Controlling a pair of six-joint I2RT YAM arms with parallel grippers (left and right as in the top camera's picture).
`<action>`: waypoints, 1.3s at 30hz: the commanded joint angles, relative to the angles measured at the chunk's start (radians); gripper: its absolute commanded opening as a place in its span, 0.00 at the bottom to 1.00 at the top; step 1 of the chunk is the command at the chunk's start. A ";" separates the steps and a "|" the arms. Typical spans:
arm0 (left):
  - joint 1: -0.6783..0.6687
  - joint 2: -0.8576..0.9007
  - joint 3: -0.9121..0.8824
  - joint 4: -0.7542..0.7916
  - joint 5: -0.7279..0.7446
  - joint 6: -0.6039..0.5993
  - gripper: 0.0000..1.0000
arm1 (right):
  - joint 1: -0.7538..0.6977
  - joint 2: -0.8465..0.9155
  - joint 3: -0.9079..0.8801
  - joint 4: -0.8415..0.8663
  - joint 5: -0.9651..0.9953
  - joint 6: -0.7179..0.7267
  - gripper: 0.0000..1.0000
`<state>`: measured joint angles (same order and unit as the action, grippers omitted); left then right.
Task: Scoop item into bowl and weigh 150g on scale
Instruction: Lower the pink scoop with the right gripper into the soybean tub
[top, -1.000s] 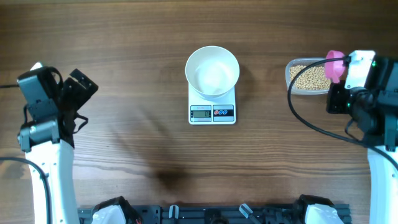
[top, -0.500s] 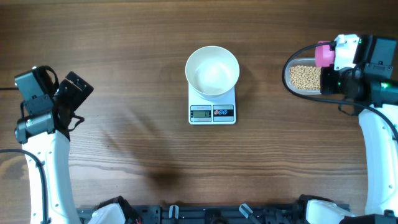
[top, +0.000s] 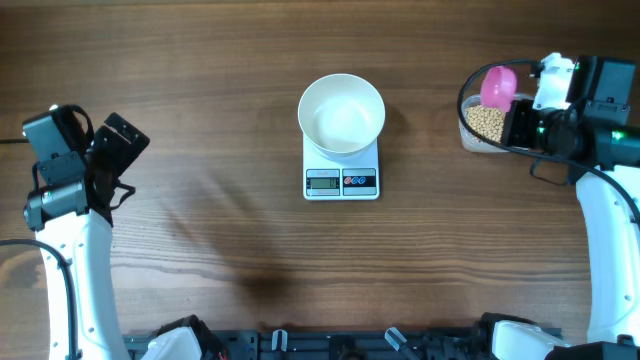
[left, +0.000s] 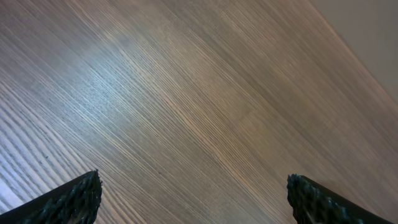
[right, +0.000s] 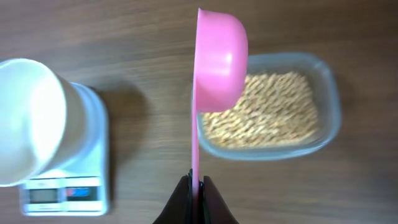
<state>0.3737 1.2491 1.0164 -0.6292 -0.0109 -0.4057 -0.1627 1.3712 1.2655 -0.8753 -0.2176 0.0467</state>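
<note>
Plainly, the right pincer (right: 197, 186) is clamped tight on the thin handle of a pink scoop (right: 219, 59), fingers pressed together around it. In the right wrist view the scoop stands on edge, its rounded cup bulging toward the clear plastic tub (right: 333, 118) and overlapping the tub's far-left corner. The tub sits at the far right of the counter (top: 200, 150) and carries a bed of pale tan beans (right: 273, 112). Whether the cup touches the beans, or has any inside it, is hard to judge from these angles; it seems to hang just above them.

The white bowl (top: 342, 115) rests on the back part of the small white scale (top: 341, 180) at the middle of the counter, well apart from the tub. The scale's display and two buttons face the near edge, uncovered by the bowl.

The left pincer (left: 193, 193) is spread wide at the far left, its two dark ribbed fingertips (left: 78, 196) well apart, with only wood grain between them and nothing gripped.
</note>
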 joint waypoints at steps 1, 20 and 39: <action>0.006 0.004 0.003 -0.013 0.105 0.004 1.00 | -0.002 -0.001 0.000 -0.042 -0.073 0.122 0.04; -0.080 -0.017 0.015 -0.132 0.473 0.009 1.00 | -0.002 -0.016 0.190 -0.320 0.119 0.215 0.04; -0.415 -0.066 0.032 -0.160 0.305 0.057 1.00 | -0.002 -0.016 0.185 -0.298 0.279 0.162 0.04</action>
<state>-0.0395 1.1965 1.0279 -0.7990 0.4171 -0.3714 -0.1627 1.3666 1.4334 -1.1992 0.0109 0.2298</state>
